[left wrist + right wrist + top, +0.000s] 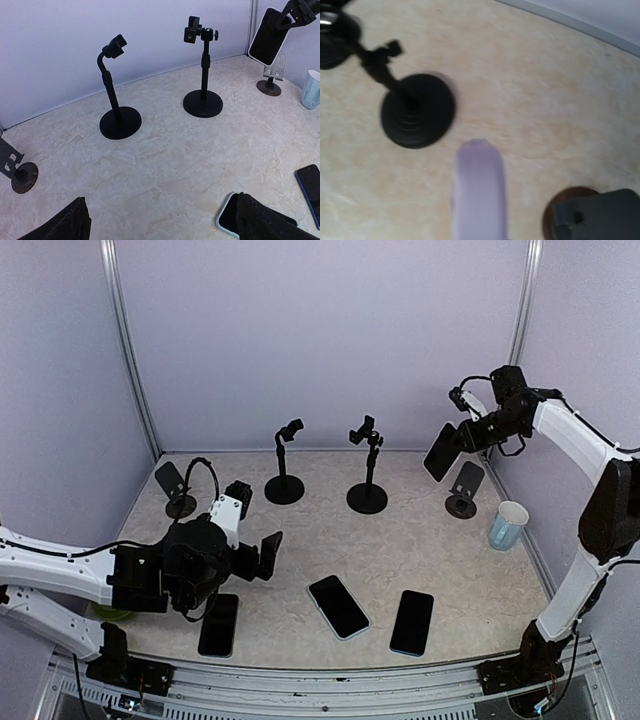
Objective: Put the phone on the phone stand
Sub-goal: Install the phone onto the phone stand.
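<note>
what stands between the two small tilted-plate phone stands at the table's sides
The bent-necked black pole stand and the straight black pole stand, both round-based, in the top view.

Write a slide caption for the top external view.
Right gripper holds a black slab phone above the small round-based stand; left gripper open.

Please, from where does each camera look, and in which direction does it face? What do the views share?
Top view: above and behind the robot, facing down on the table; the left gripper and right gripper show.
Left wrist: low, facing forward over the table to the tall stand; its open fingers frame the bottom.
Right wrist: high, facing down on that stand's base; own fingers unclear.
Shared: the held phone, in all three.
</note>
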You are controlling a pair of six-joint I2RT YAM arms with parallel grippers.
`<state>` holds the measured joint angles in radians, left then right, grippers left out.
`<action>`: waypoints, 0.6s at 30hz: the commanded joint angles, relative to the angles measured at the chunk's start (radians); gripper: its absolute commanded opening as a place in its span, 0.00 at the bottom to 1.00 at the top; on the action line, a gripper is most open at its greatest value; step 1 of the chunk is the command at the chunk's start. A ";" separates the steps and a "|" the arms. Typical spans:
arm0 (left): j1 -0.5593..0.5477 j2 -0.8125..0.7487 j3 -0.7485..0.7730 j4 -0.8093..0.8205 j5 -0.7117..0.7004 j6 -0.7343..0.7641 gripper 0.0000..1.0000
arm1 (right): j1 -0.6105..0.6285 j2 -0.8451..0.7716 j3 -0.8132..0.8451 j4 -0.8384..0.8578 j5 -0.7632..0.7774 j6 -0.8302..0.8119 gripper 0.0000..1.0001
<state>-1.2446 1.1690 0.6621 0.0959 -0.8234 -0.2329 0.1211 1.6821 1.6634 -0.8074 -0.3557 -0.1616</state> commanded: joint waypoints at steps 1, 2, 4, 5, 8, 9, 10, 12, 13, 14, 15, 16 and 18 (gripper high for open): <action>0.046 0.018 0.069 -0.010 0.085 0.047 0.99 | -0.021 0.051 0.111 -0.070 0.004 -0.071 0.00; 0.053 0.023 0.077 -0.010 0.097 0.049 0.99 | -0.023 0.056 0.121 -0.076 0.002 -0.087 0.00; 0.068 0.038 0.090 -0.009 0.120 0.050 0.99 | -0.027 0.054 0.127 -0.074 0.010 -0.111 0.00; 0.076 0.046 0.098 -0.011 0.130 0.050 0.99 | -0.031 0.050 0.125 -0.071 0.013 -0.123 0.00; 0.084 0.069 0.126 -0.016 0.149 0.049 0.99 | -0.044 0.044 0.125 -0.066 0.026 -0.166 0.00; 0.085 0.077 0.135 -0.017 0.152 0.049 0.99 | -0.048 0.042 0.124 -0.061 0.037 -0.177 0.00; 0.086 0.084 0.145 -0.021 0.157 0.050 0.99 | -0.052 0.039 0.119 -0.055 0.047 -0.191 0.00; 0.086 0.102 0.167 -0.035 0.164 0.051 0.99 | -0.067 0.036 0.106 -0.047 0.051 -0.215 0.00; 0.087 0.109 0.179 -0.045 0.164 0.050 0.99 | -0.078 0.037 0.104 -0.046 0.042 -0.226 0.00; 0.086 0.115 0.190 -0.054 0.166 0.050 0.99 | -0.092 0.041 0.102 -0.046 0.025 -0.236 0.00; 0.087 0.120 0.199 -0.061 0.168 0.048 0.99 | -0.107 0.045 0.103 -0.044 0.000 -0.245 0.00; 0.086 0.126 0.208 -0.069 0.172 0.046 0.99 | -0.122 0.051 0.105 -0.046 -0.026 -0.252 0.00; 0.087 0.134 0.222 -0.078 0.182 0.044 0.99 | -0.156 0.066 0.112 -0.051 -0.063 -0.263 0.00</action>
<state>-1.1637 1.2846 0.8360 0.0547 -0.6697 -0.1955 0.0280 1.7565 1.7454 -0.8898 -0.3382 -0.3714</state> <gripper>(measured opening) 0.987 0.093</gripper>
